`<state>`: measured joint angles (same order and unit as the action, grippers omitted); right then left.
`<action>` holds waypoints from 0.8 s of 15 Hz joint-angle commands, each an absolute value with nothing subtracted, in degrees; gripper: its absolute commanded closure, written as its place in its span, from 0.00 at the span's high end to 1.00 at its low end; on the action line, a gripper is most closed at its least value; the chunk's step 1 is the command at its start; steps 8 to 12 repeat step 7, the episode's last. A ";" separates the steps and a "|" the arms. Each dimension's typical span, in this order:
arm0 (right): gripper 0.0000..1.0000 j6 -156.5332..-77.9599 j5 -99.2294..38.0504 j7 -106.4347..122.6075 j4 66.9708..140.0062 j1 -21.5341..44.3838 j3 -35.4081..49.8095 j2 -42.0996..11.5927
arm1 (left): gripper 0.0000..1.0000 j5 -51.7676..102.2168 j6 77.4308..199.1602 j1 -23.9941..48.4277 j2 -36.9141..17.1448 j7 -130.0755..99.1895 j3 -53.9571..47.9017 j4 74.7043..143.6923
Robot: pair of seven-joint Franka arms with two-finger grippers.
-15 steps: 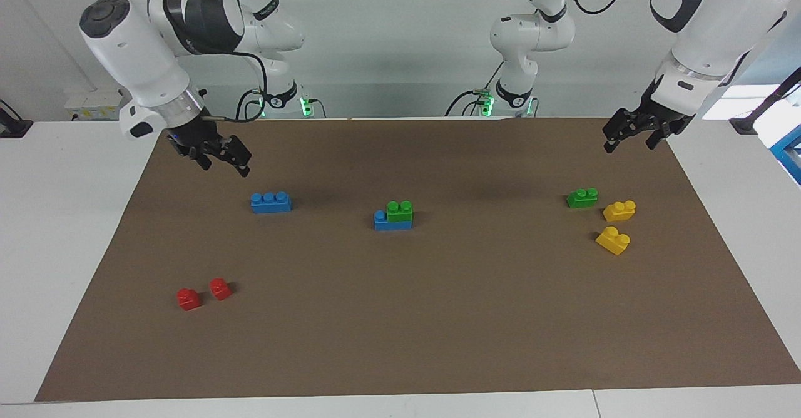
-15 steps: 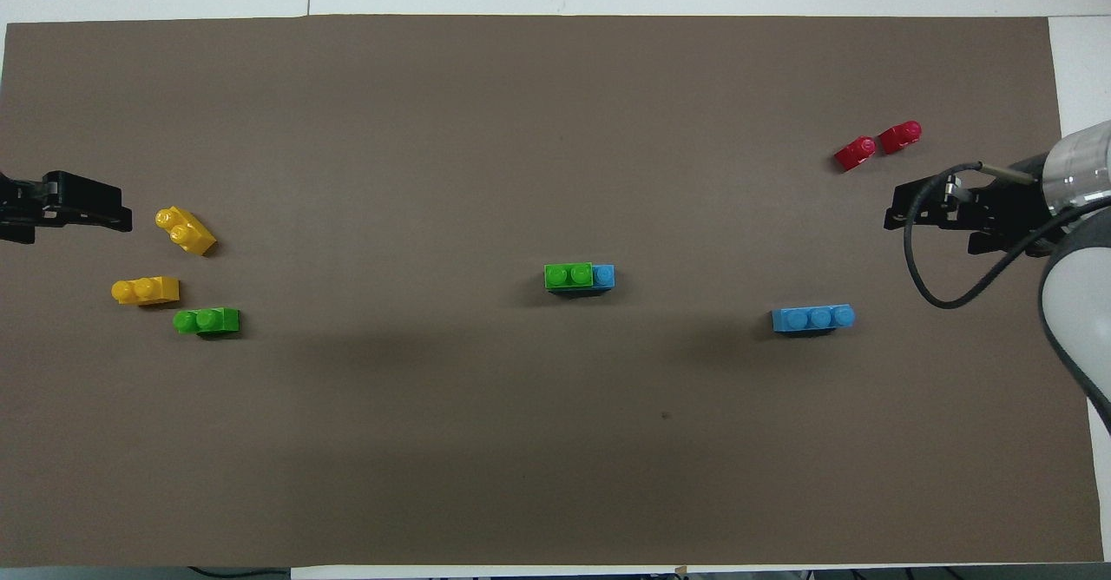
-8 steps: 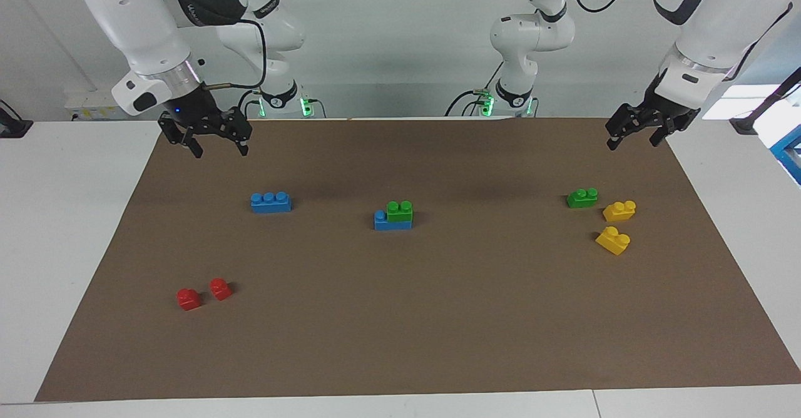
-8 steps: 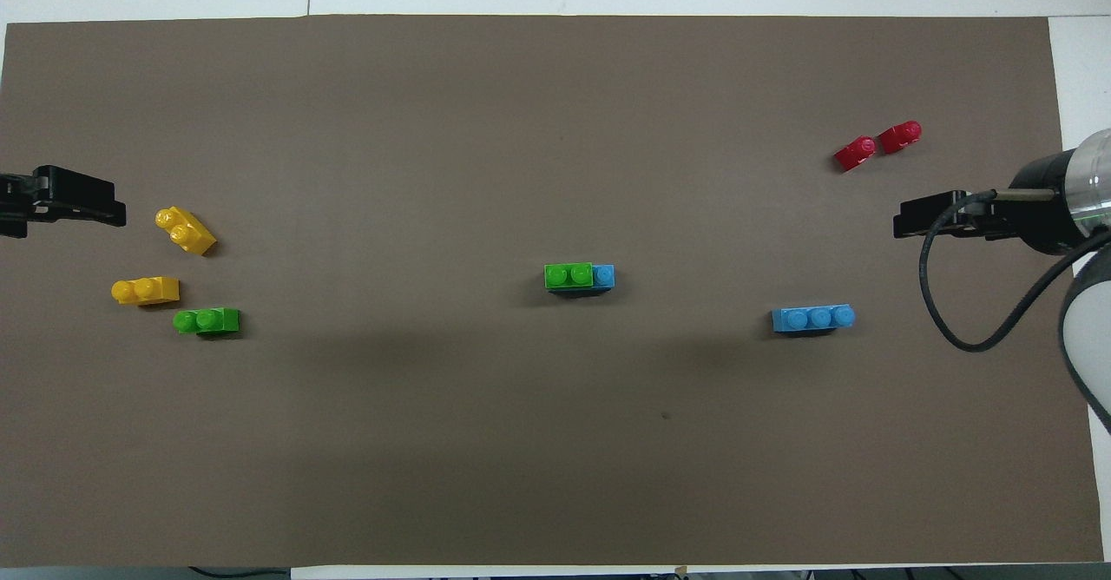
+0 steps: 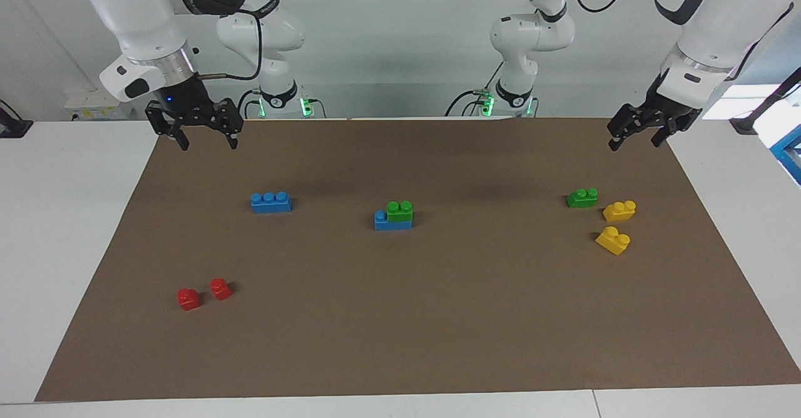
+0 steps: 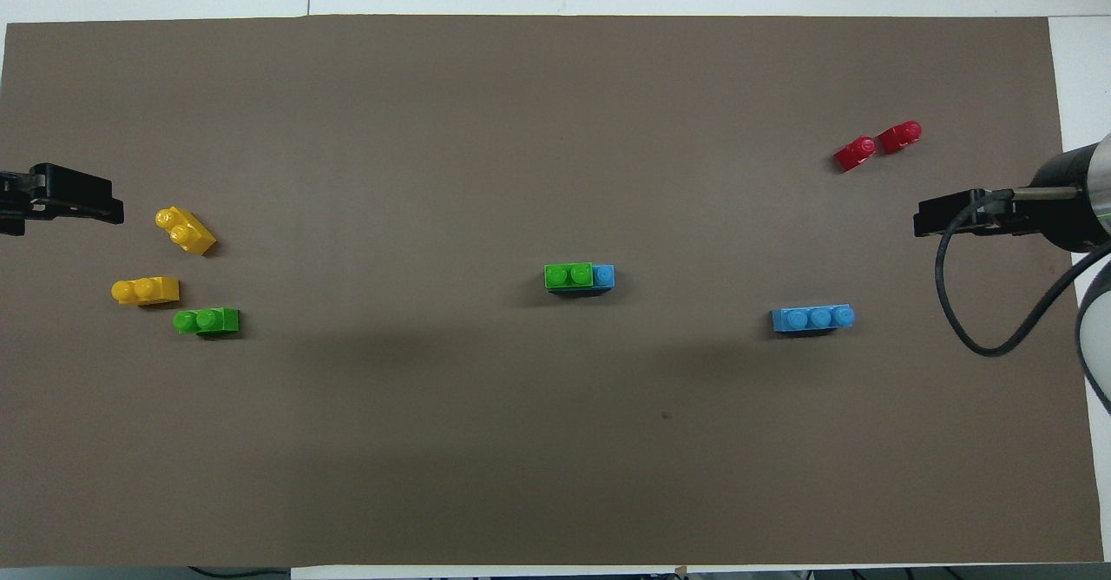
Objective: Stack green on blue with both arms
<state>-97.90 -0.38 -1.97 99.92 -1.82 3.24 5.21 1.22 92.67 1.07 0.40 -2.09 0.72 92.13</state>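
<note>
At the mat's middle a green brick sits stacked on a blue brick, leaving one blue stud bare; the green and the blue also show in the overhead view. A second blue brick lies alone toward the right arm's end. A second green brick lies toward the left arm's end. My right gripper is open, empty and raised over the middle of the mat's edge at its own end. My left gripper is open, empty and raised over the middle of the mat's edge at its end.
Two yellow bricks lie beside the loose green one, a little farther from the robots. Two small red bricks lie toward the right arm's end, farther from the robots than the lone blue brick. A brown mat covers the table.
My right gripper has risen, turned to point straight down and drawn back slightly toward the mat's edge at its own end. The left gripper has barely shifted. No brick has moved.
</note>
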 commanded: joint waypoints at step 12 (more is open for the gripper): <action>1.00 -94.31 0.79 -1.40 98.35 -1.93 3.34 5.01 | 1.00 1.23 93.08 1.23 0.79 -1.67 1.05 92.55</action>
